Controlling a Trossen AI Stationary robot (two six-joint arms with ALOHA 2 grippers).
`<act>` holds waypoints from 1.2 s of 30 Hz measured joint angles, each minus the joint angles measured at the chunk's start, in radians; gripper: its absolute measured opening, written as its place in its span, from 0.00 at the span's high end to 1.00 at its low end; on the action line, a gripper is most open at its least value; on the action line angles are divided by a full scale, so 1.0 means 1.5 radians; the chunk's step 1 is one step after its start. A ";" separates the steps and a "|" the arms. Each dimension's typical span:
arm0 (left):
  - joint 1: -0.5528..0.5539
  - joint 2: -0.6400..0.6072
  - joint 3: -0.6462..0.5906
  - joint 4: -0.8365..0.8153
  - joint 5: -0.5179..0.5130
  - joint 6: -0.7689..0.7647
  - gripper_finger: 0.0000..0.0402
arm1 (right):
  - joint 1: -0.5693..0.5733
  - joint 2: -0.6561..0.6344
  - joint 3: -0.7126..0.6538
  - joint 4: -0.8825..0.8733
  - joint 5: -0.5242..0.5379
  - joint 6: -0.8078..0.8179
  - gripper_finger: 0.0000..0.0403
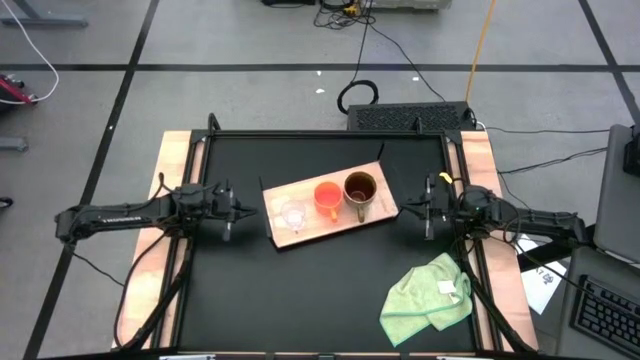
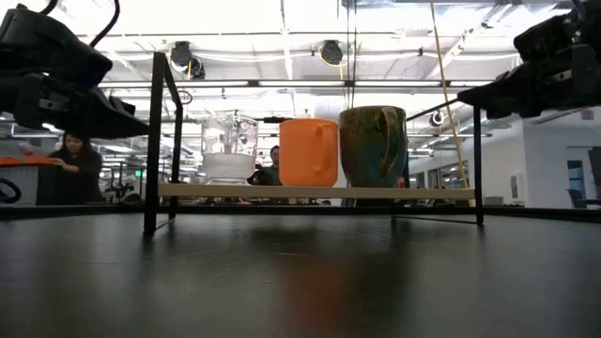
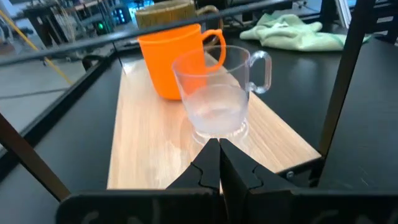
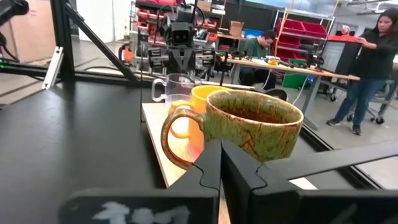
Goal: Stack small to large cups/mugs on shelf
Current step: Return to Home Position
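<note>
Three cups stand in a row on the wooden shelf: the little clear cup nearest the left arm, the orange cup in the middle, and the big green and brown mug nearest the right arm. The left end effector hangs just beside the shelf's left end with its fingers closed on nothing. The right end effector hangs just beside the right end, closed and empty too.

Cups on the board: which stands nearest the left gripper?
The clear glass cup, at the end facing the left gripper; the orange cup and brown-green mug stand farther along.
</note>
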 joint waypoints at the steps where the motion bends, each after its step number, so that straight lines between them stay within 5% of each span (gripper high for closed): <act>1: 0.000 0.004 0.000 0.000 0.000 -0.005 0.99 | -0.001 0.003 0.000 0.002 -0.001 0.000 1.00; 25: -0.011 0.009 -0.001 0.036 0.016 -0.009 1.00 | -0.001 0.006 0.000 0.060 -0.167 0.078 1.00; 36: -0.005 -0.001 -0.001 0.072 0.016 0.027 1.00 | -0.001 0.005 0.000 0.077 -0.173 0.073 1.00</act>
